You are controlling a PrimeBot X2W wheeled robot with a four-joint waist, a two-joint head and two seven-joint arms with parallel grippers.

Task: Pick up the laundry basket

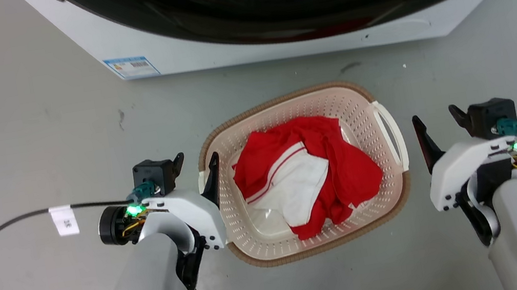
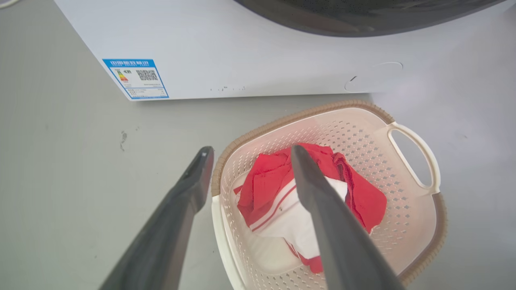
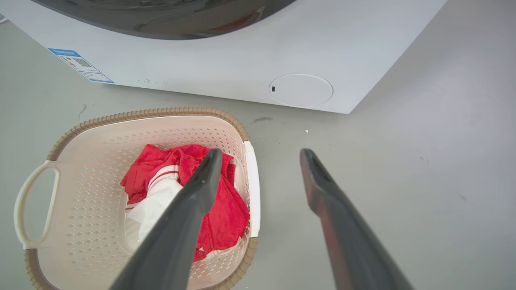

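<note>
Basket (image 1: 313, 100): stands on the grey floor (image 1: 27, 124) just in front of the washer (image 1: 274, 46), between the two grippers.
Basket shape: rounded rectangle, set a little askew to the washer's front.
Basket walls: cream-beige plastic with rows of small holes (image 2: 363, 133) (image 3: 100, 137).
Basket rim: a brown woven-look band.
Handles: white, one on each short side; the right handle (image 1: 388, 129) is an open loop.
Contents: a crumpled red and white cloth (image 1: 304, 174) lies in the middle of the bottom.
Left gripper (image 1: 196, 160): fingers spread apart at the basket's left handle (image 2: 217, 225); in the wrist view (image 2: 252, 150) one finger is over the floor outside the rim and the other over the inside. Whether either touches the basket, I cannot tell.
Right gripper (image 1: 435, 115): fingers spread apart and holding nothing, beside the right handle with a strip of floor between in the head view; the wrist view (image 3: 261, 153) looks down on that handle from outside.
</note>
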